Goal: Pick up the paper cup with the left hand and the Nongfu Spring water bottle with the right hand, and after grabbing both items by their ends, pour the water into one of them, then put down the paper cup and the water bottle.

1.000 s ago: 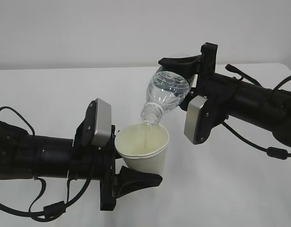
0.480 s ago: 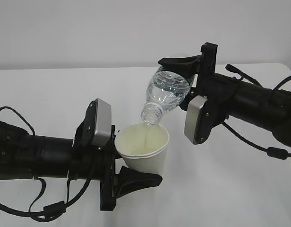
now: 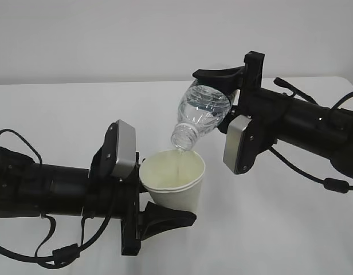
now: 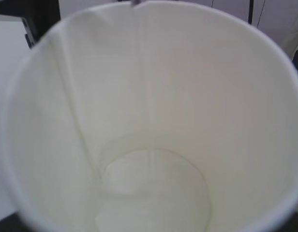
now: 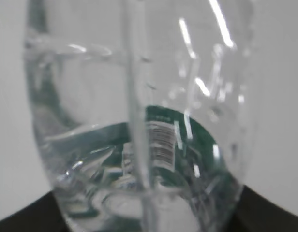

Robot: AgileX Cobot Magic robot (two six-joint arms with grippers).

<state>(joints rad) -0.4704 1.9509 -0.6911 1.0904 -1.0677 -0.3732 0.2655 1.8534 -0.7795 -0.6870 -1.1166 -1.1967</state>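
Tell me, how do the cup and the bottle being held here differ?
The paper cup is opaque white with a wide open mouth; the bottle is clear plastic with a narrow neck. The cup is held mouth up, leaning slightly, while the bottle is tipped neck down above it. The cup is receiving water; the bottle is giving it. Both are held off the table, one gripper each.

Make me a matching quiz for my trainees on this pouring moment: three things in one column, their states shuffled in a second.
Column one:
1. paper cup
2. bottle
3. water

Column two:
A. tipped neck-down, held in the right pincer
B. running in a thin stream out of the neck
C. mouth up and slightly tilted, held in the left pincer

Pairs: 1-C, 2-A, 3-B
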